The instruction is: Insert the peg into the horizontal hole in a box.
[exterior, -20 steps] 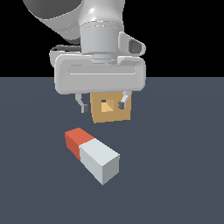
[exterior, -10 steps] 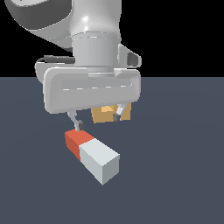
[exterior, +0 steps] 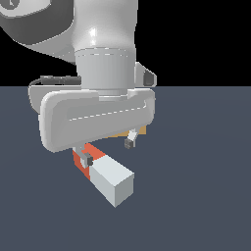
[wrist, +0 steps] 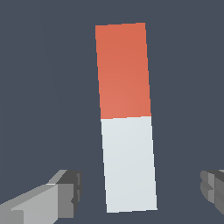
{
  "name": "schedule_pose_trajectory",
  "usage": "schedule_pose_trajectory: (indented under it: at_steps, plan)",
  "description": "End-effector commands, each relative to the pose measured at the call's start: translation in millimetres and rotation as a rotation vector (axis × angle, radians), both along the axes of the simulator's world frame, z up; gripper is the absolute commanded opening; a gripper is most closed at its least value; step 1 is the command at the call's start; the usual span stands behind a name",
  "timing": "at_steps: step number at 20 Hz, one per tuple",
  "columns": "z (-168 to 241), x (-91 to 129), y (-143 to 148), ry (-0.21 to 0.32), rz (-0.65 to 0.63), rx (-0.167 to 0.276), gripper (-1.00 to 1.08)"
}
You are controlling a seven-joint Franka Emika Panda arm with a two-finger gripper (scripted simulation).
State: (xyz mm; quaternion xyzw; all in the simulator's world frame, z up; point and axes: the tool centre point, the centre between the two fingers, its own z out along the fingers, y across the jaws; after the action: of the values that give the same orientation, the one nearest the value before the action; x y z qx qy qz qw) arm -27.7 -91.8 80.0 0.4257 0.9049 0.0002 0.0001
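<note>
Gripper (exterior: 109, 151): fingers spread wide apart, holding nothing; positioned over the peg, one fingertip (exterior: 88, 159) on each side of it, no contact visible.
Peg (wrist: 127, 117): lies flat on the dark floor (exterior: 196, 196); red-orange part toward the box, white part nearer the exterior camera. In the wrist view it sits between the two fingers.
Box (exterior: 140, 130): tan, almost wholly hidden behind the gripper body; only a sliver shows.
Hole: not visible.

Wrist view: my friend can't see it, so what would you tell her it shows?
A long square block, the peg, lies on a dark grey floor, one half red-orange and the other half white. The open white gripper has one grey fingertip on each side of the white part, not touching it.
</note>
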Motion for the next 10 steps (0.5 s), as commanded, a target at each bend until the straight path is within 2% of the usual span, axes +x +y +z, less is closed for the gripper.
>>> schedule_pose_trajectory:
  at_steps: [1,10]
  plan:
    - [-3.1,0.6,-4.0,0.000,0.029,0.000,1.00]
    - [-7.0,1.8,-9.1,0.000,0.060,0.000,1.00]
